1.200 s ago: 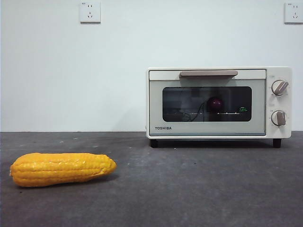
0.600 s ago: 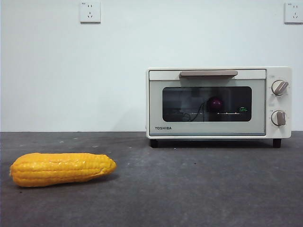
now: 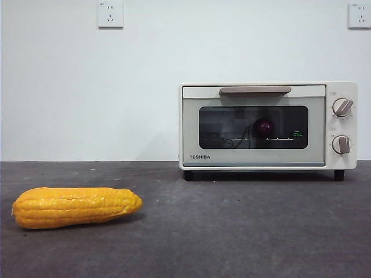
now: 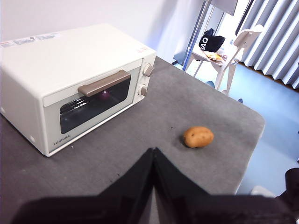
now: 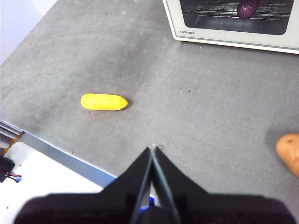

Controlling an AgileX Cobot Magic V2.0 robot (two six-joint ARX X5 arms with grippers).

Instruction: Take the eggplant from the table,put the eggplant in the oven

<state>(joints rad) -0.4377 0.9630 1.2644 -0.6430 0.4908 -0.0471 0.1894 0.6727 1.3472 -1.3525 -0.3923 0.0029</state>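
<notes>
The cream-white oven (image 3: 255, 157) stands at the back right of the table (image 3: 243, 231) with its door closed. Through the dark glass I see the purple eggplant (image 3: 264, 127) lying on the rack inside; it also shows in the left wrist view as the eggplant (image 4: 103, 95) and in the right wrist view as the eggplant (image 5: 247, 7). My left gripper (image 4: 153, 150) hangs shut and empty high above the table in front of the oven (image 4: 70, 56). My right gripper (image 5: 153, 147) is shut too, high over the table's near edge. Neither arm appears in the front view.
A yellow corn cob (image 3: 75, 207) lies at the front left of the table, seen also as the corn cob (image 5: 103, 102). A brown potato (image 4: 198, 136) rests in front of the oven, near the table's edge. A white chair (image 4: 229, 51) stands beyond the table.
</notes>
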